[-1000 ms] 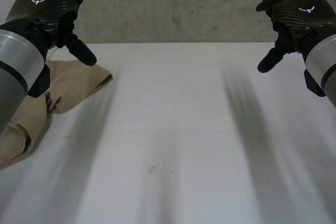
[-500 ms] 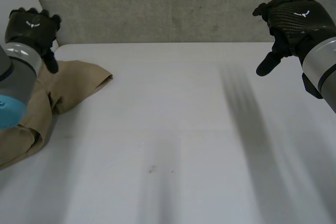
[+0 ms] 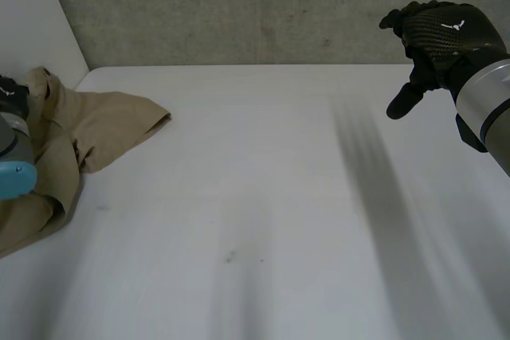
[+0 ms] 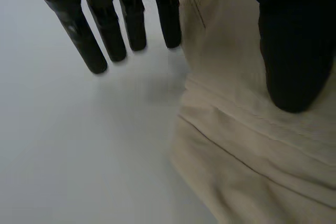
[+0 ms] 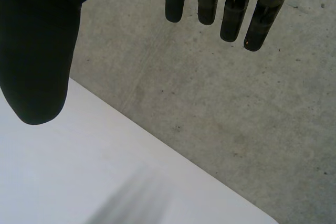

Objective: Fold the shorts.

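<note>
The tan shorts (image 3: 96, 129) lie crumpled at the table's far left, with a fold standing up at their back edge. My left hand (image 3: 6, 91) is low at that fold, partly behind the cloth. In the left wrist view its fingers (image 4: 105, 30) are straight over bare table beside the shorts (image 4: 252, 145), while the thumb (image 4: 291, 51) hangs apart over the cloth, so the hand is open. My right hand (image 3: 446, 33) hovers high at the back right, far from the shorts. Its fingers (image 5: 231, 14) are straight and the thumb (image 5: 37, 40) is spread wide, holding nothing.
The white table (image 3: 263, 197) stretches bare from the shorts to the right edge. A grey concrete floor shows beyond the back edge, and a white panel (image 3: 32, 13) stands at the left rear corner.
My left hand has dropped from above the table's rear left down and leftward onto the shorts, where a fold now stands up. The right hand has barely shifted.
</note>
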Available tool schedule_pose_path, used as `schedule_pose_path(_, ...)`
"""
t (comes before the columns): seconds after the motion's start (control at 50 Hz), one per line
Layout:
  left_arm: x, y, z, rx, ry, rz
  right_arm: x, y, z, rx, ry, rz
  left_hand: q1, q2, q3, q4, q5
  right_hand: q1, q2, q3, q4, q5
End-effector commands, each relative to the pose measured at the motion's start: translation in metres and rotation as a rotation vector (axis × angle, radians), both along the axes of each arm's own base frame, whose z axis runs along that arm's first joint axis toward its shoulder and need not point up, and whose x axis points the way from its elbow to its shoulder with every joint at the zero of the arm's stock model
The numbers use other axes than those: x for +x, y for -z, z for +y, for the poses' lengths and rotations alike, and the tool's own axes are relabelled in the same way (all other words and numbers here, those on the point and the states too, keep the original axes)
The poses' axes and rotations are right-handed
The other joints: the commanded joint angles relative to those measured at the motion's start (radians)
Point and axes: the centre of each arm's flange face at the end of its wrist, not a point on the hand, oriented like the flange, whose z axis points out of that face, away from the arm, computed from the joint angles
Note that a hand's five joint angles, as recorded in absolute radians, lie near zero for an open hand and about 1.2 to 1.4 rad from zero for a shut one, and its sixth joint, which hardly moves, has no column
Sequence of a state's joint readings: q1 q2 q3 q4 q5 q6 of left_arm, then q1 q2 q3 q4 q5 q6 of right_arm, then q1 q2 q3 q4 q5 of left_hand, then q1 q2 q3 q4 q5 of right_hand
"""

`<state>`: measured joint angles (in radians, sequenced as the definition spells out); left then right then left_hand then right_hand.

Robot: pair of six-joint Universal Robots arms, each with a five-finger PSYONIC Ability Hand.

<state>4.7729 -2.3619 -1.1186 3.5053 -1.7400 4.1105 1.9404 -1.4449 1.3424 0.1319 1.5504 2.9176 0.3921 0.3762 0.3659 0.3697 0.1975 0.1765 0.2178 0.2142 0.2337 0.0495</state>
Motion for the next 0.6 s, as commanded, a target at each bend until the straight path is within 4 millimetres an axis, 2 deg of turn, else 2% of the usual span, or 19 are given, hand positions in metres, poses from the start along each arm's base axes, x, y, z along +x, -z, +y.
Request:
schedule_pose_path(0.02,0.006,0.01,-0.005,0.011,-0.013,0.008,0.0,0.0,0.0,0.0,0.0,0.0,0.965,0.981,0.991,0.987,0.985,-0.002,-0.043,-0.04,-0.059,-0.05)
schedule_pose_path(0.16,-0.008,0.006,0.002,0.006,0.014,0.016,0.0,0.0,0.0,0.0,0.0,0.0,1.004,1.02,1.03,1.027,1.024,-0.002,-0.043,-0.04,-0.059,-0.05)
schedule_pose_path(0.2,-0.027,-0.015,0.011,-0.035,0.055,0.039,0.0,0.0,0.0,0.0,0.0,0.0,1.004,1.02,1.03,1.027,1.024,-0.002,-0.043,-0.04,-0.059,-0.05)
schedule_pose_path(0.34,-0.051,-0.046,0.034,-0.104,0.118,0.148,0.0,0.0,0.0,0.001,0.0,0.002,1.004,1.02,1.03,1.027,1.024,-0.002,-0.043,-0.04,-0.059,-0.05)
schedule_pose_path(0.44,-0.085,-0.08,0.063,-0.172,0.219,0.302,0.0,0.0,0.0,0.0,0.0,0.0,1.004,1.02,1.03,1.027,1.024,-0.002,-0.043,-0.04,-0.059,-0.05)
schedule_pose_path(0.5,-0.099,-0.101,0.077,-0.218,0.271,0.391,0.0,-0.003,-0.001,-0.009,0.003,-0.003,1.004,1.02,1.03,1.027,1.024,-0.002,-0.043,-0.04,-0.059,-0.05)
schedule_pose_path(0.52,-0.109,-0.118,0.087,-0.253,0.314,0.452,0.0,-0.003,-0.001,-0.01,0.003,-0.004,1.004,1.02,1.03,1.027,1.024,-0.002,-0.043,-0.04,-0.059,-0.05)
schedule_pose_path(0.56,-0.123,-0.133,0.101,-0.283,0.367,0.515,-0.001,-0.005,-0.001,-0.016,0.005,-0.006,1.004,1.02,1.03,1.027,1.024,-0.002,-0.043,-0.04,-0.059,-0.05)
schedule_pose_path(0.58,-0.123,-0.133,0.101,-0.283,0.368,0.515,-0.001,-0.006,-0.002,-0.017,0.007,-0.007,1.004,1.02,1.03,1.027,1.024,-0.002,-0.043,-0.04,-0.059,-0.05)
schedule_pose_path(0.6,-0.144,-0.157,0.124,-0.325,0.46,0.597,-0.002,-0.007,-0.003,-0.02,0.011,-0.008,1.004,1.02,1.03,1.027,1.024,-0.002,-0.043,-0.04,-0.059,-0.05)
